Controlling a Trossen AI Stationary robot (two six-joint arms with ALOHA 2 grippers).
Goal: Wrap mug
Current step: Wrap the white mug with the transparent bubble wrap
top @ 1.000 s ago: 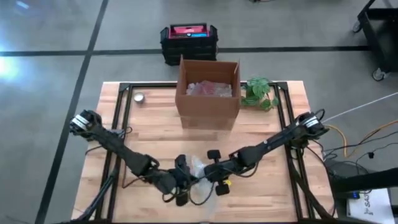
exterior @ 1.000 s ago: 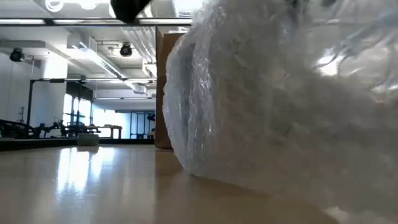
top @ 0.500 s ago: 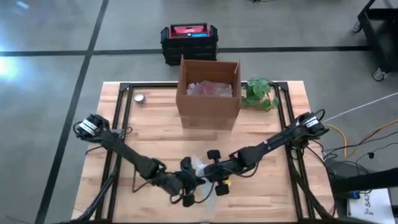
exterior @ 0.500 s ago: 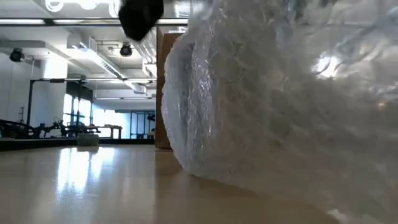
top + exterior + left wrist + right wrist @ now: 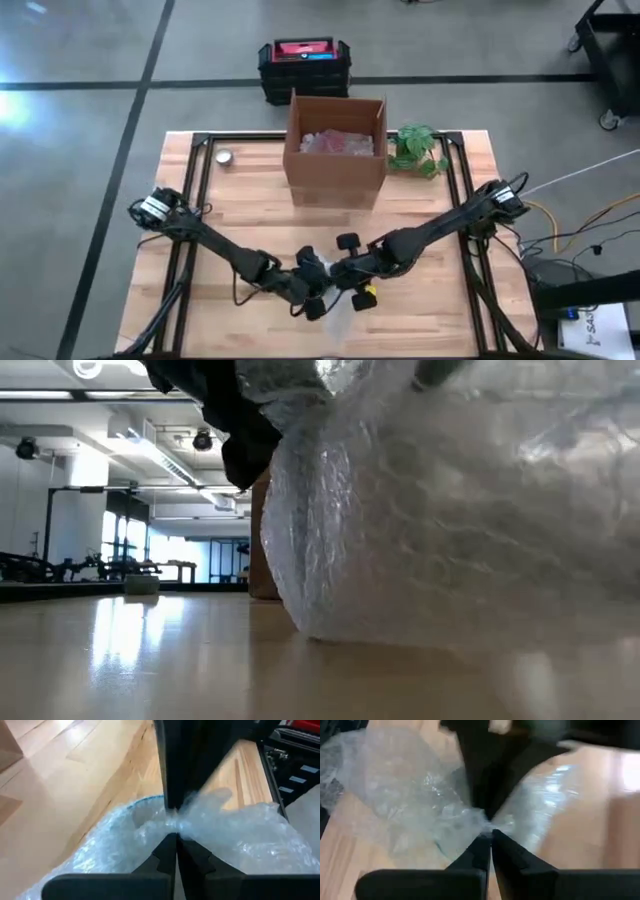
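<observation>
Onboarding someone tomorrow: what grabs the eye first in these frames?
The bubble wrap bundle fills the low view, sitting on the table's near edge. Both pincers meet there: the left pincer and right pincer are each shut on a pinch of wrap. Behind stands an open cardboard box.

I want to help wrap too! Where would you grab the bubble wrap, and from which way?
Probably at a loose, gathered edge of the bubble wrap, coming from the side. It bunches into a thin fold that fingers can pinch, while the rounded bulge is too wide. The left gripper and right gripper each pinch such a fold.
</observation>
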